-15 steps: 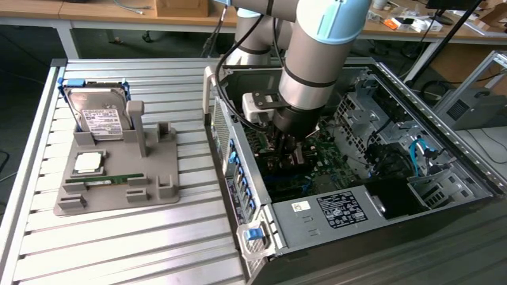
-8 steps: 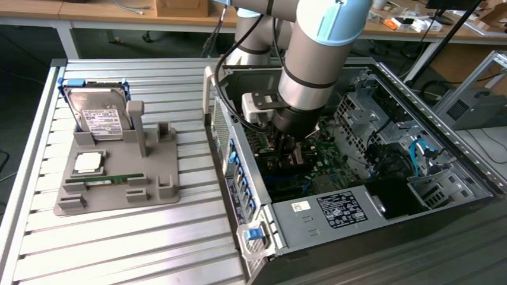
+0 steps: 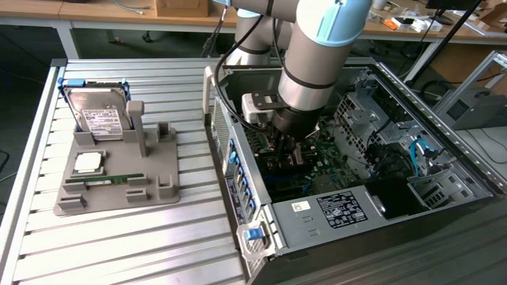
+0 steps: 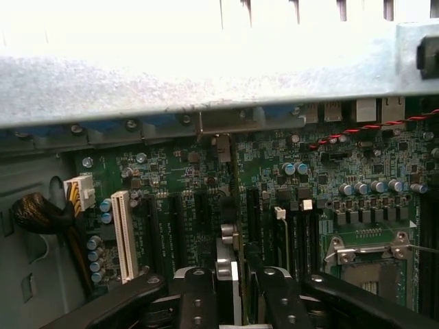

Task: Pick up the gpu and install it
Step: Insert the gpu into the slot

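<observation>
Hand [image 4: 236, 291] down inside the open computer case [image 3: 317, 237], pinching the gpu [image 4: 228, 264] edge-on between two black fingers [image 4: 197, 298] — partly closed, pressed against the card's two faces. Held upright, silvery edge toward the wrist camera, close above the green motherboard [image 4: 329, 171], over the dark expansion slots and apart from the white slot [image 4: 123, 233]. Whether the lower edge touches a slot — cannot tell. Out on the bench [image 3: 119, 249], at the exterior view's left, a grey holder [image 3: 158, 184] with the hard drive [image 3: 99, 116] standing and the memory stick [image 3: 111, 177] lying flat.
</observation>
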Controlling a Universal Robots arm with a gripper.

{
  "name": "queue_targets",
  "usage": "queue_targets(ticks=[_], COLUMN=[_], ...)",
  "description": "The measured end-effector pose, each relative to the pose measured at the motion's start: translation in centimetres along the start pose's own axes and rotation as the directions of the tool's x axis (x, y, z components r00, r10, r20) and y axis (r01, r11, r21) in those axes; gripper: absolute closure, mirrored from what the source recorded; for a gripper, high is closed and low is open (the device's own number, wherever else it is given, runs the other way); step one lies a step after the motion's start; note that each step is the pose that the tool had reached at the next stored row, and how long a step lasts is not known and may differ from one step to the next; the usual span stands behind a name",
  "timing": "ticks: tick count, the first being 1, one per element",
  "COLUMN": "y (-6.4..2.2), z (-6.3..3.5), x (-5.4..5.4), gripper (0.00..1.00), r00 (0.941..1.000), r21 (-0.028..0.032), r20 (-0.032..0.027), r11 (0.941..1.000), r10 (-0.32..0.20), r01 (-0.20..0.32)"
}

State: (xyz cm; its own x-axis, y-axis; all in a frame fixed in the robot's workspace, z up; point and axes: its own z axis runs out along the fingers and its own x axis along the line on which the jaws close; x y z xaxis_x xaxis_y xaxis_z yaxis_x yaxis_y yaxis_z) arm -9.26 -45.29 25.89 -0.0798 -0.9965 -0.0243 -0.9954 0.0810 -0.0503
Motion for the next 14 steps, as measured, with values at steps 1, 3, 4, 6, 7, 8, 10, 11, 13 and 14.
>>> queue_targets(ticks=[1,3,4,6,7,8,10,11,13,14], y=[0.00,0.00,0.00,0.01,0.01,0.00,0.01,0.01,0.01,0.01], z=[0.04,0.09,0.11,0.14,0.15,0.16,0.18,0.19,0.22,0.23], x=[0.00,0.01,0.00,0.00,0.01,0.01,0.01,0.01,0.01,0.01], gripper=[0.73,0.73,0.73,0.73,0.73,0.73,0.73,0.73,0.73,0.73], r00=[1.0000,1.0000,1.0000,1.0000,1.0000,1.0000,1.0000,1.0000,1.0000,1.0000], r21=[0.0000,-0.0002,-0.0001,0.0000,0.0000,-0.0001,-0.0001,0.0000,0.0000,-0.0001], r20=[-0.0002,-0.0005,-0.0004,-0.0003,-0.0004,-0.0004,-0.0005,-0.0005,-0.0005,-0.0006], r11=[1.0000,1.0000,1.0000,1.0000,1.0000,1.0000,1.0000,1.0000,1.0000,1.0000], r10=[0.001,0.001,0.002,0.002,0.003,0.003,0.003,0.003,0.003,0.003], r01=[-0.001,-0.001,-0.002,-0.002,-0.003,-0.003,-0.003,-0.003,-0.003,-0.003])
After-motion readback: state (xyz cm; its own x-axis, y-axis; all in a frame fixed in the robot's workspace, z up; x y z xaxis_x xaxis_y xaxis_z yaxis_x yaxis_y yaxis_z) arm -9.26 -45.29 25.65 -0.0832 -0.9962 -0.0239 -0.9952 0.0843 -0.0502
